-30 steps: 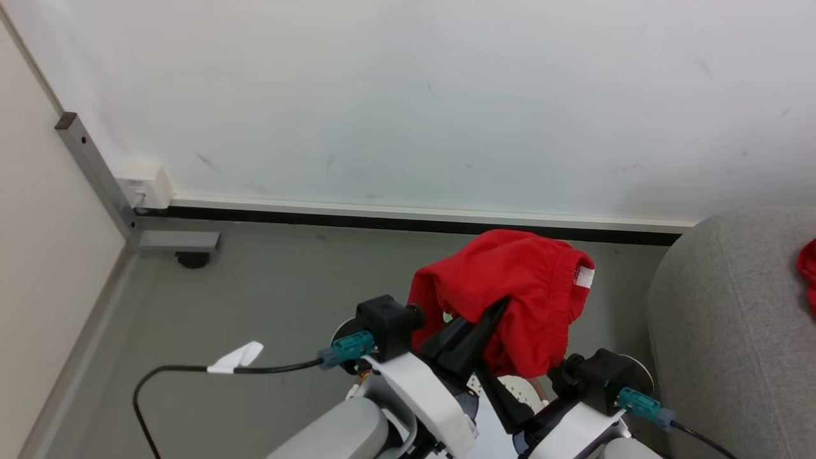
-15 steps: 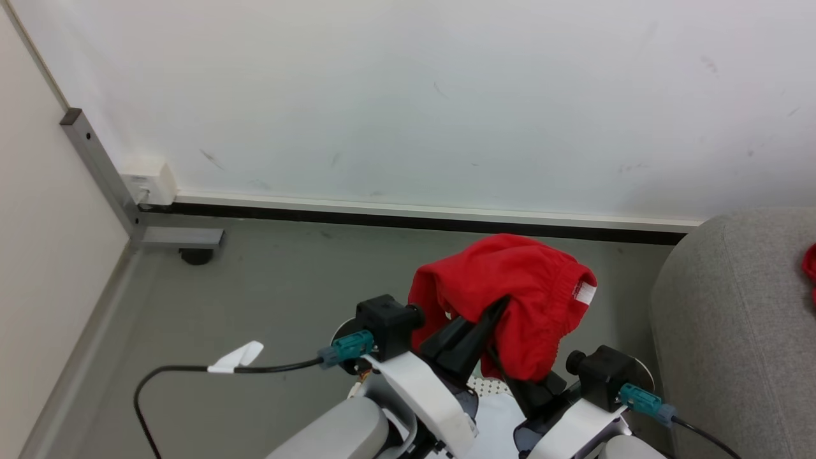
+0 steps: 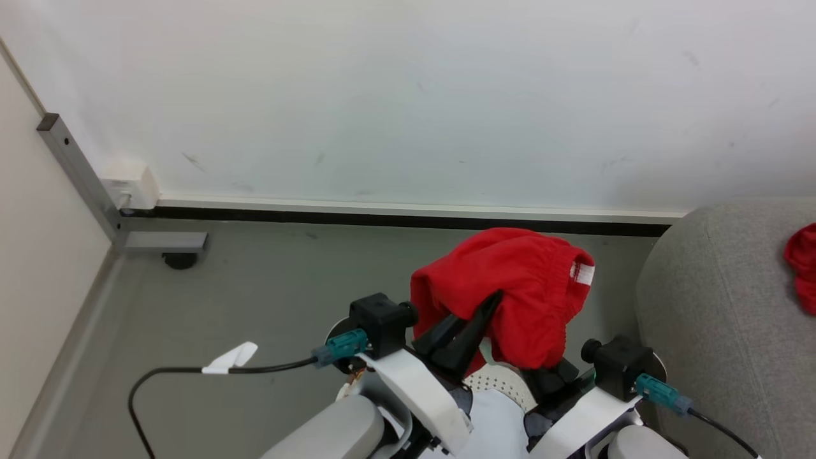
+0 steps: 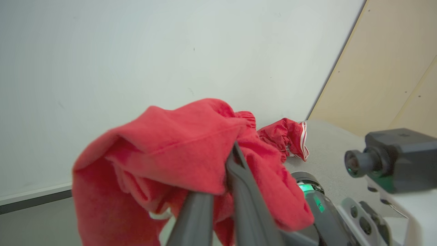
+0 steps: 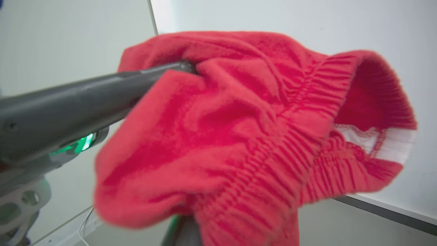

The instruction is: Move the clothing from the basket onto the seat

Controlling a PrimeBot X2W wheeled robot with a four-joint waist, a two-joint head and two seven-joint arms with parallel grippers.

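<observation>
Clothing (image 3: 510,280) aloft over floor, left hand (image 3: 475,322) clenched on it, right hand (image 3: 549,379) buried beneath, grip untellable; seat (image 3: 714,306) lies rightward, right arm nearer, 1 garment (image 3: 802,268) there.

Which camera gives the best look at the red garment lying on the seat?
Left wrist view: the striped garment lies on the seat, white trim clear. Head view catches just its red edge at the frame's right. Right wrist view faces the held garment.

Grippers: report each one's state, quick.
Left gripper: shut on the red garment.
Right gripper: cannot tell, hidden under that garment.
</observation>
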